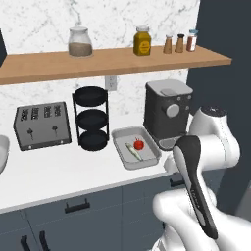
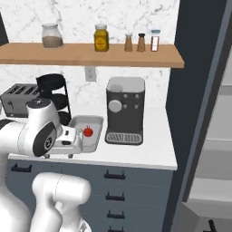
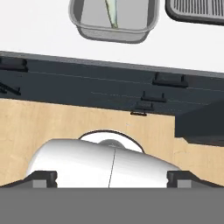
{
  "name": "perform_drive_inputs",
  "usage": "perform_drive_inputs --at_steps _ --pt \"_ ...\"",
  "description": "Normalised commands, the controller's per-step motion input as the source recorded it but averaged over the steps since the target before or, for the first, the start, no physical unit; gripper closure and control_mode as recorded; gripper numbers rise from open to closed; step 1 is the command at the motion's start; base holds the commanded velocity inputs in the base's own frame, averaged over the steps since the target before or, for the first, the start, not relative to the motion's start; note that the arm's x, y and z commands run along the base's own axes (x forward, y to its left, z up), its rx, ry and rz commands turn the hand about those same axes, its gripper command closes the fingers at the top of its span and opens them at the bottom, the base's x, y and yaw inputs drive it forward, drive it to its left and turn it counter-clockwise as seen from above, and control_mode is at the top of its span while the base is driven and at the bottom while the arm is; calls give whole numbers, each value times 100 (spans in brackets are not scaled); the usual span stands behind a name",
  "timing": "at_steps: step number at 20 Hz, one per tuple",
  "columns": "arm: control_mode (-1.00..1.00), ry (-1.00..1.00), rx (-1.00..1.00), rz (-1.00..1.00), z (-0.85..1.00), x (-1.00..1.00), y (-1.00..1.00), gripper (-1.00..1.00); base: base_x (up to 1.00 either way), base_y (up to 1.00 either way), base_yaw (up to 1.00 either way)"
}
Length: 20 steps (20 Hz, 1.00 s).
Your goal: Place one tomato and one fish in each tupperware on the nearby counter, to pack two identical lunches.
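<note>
One light-grey tupperware (image 1: 120, 145) rests on the white counter (image 1: 59, 171), just left of the coffee machine. Inside it lie a red tomato (image 1: 139, 144) and a pale fish (image 1: 133, 152) side by side. From the right, the tupperware (image 2: 93, 143) shows the tomato (image 2: 88, 132). My gripper (image 3: 111, 179) is open with nothing between its fingertips (image 3: 43, 177). It hangs in front of the counter edge, over the floor, apart from the tray. Ahead of the hand, the tupperware (image 3: 113, 35) shows the fish (image 3: 113, 13) within. My hand (image 2: 70, 140) sits out in front of the tray's near side.
A black coffee machine (image 1: 166, 112) stands right of the tray, a black three-tier rack (image 1: 91, 117) and a toaster (image 1: 41, 125) to its left. A wooden shelf (image 1: 108, 61) with jars runs above. Dark drawers (image 3: 109, 83) sit below the counter; a tall dark panel (image 2: 199, 90) is at right.
</note>
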Motion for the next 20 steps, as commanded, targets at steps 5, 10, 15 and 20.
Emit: perform_drive_inputs --at_steps 5,10,15,20 --pt "100 0 0 0 0 0 0 -100 -100 -59 -30" --pt "100 0 0 0 0 0 0 -100 -46 -92 -49" --pt "100 0 0 0 0 0 0 -100 17 -100 -41" --pt "100 0 0 0 0 0 0 -100 62 -86 11"
